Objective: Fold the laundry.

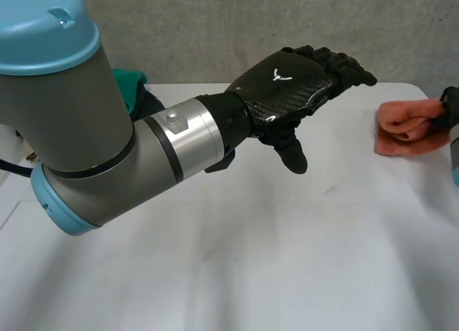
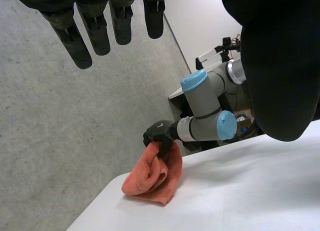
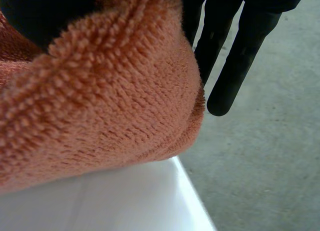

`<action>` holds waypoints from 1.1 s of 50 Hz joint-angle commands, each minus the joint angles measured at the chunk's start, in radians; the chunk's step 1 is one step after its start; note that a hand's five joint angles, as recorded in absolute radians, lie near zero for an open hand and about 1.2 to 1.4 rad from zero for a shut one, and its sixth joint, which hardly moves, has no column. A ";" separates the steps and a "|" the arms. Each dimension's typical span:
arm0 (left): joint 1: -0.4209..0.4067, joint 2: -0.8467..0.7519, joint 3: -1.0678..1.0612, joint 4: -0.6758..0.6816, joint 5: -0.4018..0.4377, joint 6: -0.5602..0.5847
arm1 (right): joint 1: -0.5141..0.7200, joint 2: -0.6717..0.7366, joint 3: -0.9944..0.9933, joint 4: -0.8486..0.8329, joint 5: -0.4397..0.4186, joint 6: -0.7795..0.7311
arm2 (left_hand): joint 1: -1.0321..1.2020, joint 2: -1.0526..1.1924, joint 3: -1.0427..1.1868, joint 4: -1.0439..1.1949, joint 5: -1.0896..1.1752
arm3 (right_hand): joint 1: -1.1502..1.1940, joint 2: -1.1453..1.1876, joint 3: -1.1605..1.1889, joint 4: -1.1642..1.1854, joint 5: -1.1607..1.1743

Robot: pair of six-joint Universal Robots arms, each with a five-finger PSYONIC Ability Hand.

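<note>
The left hand (image 1: pixel 294 84) hangs above the tabletop (image 1: pixel 251 259) with nothing in it. Its fingers (image 2: pixel 100 31) are straight and a little apart, and its thumb (image 1: pixel 290 155) points down towards the bare white surface. Well beyond its fingertips, near the tabletop's far edge, lies the orange towel (image 1: pixel 405 129), bunched into a loose, rolled heap. The right hand (image 1: pixel 450 105) is at the upper edge of that heap. From the left wrist view, the right hand (image 2: pixel 156 136) is closed on a fold of the orange towel (image 2: pixel 150 176), and that fold stands up while the rest sags onto the tabletop. In the right wrist view the terry cloth (image 3: pixel 100 101) sits right under the palm, pinched there. The other fingers (image 3: pixel 235 71) reach straight past it, over the tabletop's edge, with the grey wall behind them. Behind the left arm (image 1: pixel 79 123), back from the left hand, a green cloth (image 1: pixel 131 84) shows partly.
</note>
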 commanded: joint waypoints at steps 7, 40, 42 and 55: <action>-0.004 -0.009 -0.001 0.003 0.000 0.003 | -0.057 0.033 -0.089 0.029 -0.006 -0.107 | -0.002 -0.022 -0.020 -0.016 -0.035 | -0.764 -0.903 -0.942 -1.022 -0.919; 0.344 -0.070 0.219 0.066 -0.530 0.228 | 0.045 -0.983 1.324 -0.289 -0.352 -0.430 | 0.083 0.063 0.065 0.069 0.050 | -0.764 -0.903 -0.942 -1.022 -0.919; 0.401 -0.151 0.279 0.067 -0.543 0.364 | 0.058 -1.031 1.383 -0.227 -0.358 -0.430 | 0.097 0.078 0.079 0.084 0.065 | -0.764 -0.903 -0.942 -1.022 -0.919; 0.637 -0.618 0.580 0.213 -0.412 0.562 | 0.101 -1.054 1.516 -0.153 -0.366 -0.431 | 0.121 0.101 0.103 0.108 0.088 | -0.764 -0.903 -0.942 -1.022 -0.919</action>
